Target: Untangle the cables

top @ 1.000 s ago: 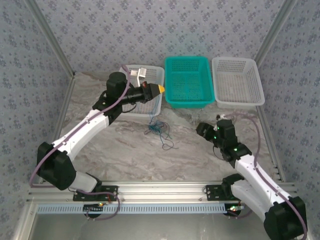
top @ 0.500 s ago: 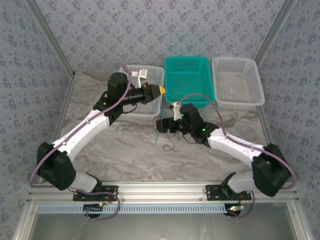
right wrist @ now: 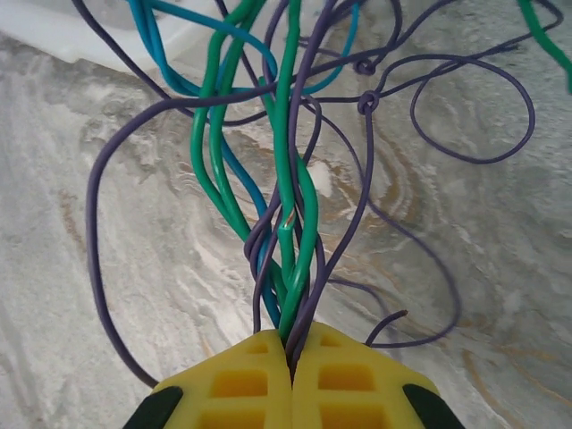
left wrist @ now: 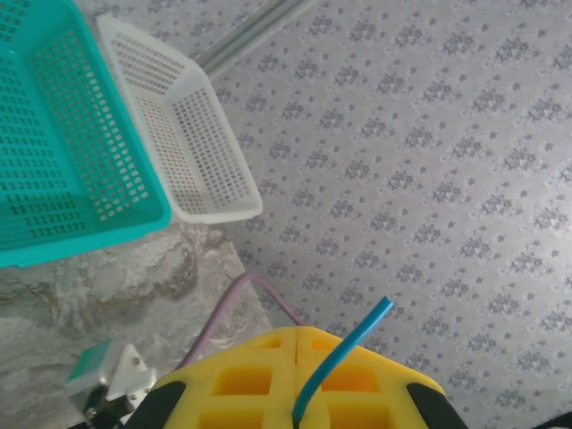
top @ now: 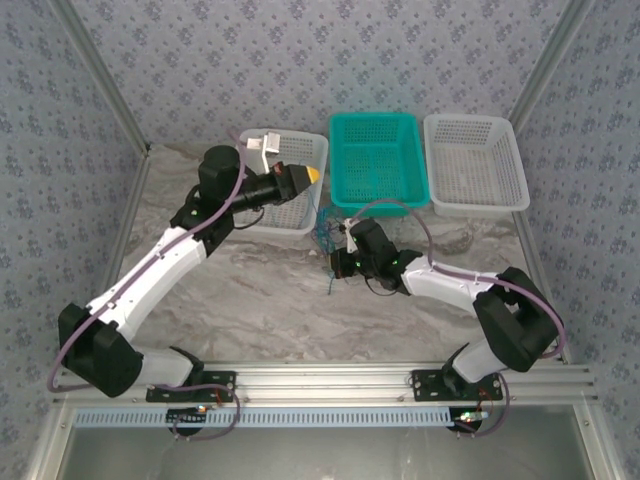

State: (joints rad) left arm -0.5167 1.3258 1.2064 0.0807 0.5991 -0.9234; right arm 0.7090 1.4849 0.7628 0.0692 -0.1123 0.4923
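A second ago the right arm was folded back near the right edge of the bench. It has since swung across to the middle. The right end effector is now pressed together on the cables. From the right wrist, its yellow pads pinch a bundle of green, blue and dark purple strands that fan out above the marbled bench.

The cables lay loose on the bench a second ago, in front of the left white basket. They are now gathered higher, just beside that basket's near right corner and the near left corner of the teal basket. One blue strand trails toward the near edge.

The left arm has drawn slightly back toward the left edge. The left end effector hangs over the left white basket. Its pads are together and pinch the end of a blue cable, which sticks out between them in the left wrist view. From above I cannot trace that cable down to the bundle.

The teal basket and the right white basket stand side by side along the far edge, as before, with the right white basket nearest the far right corner.
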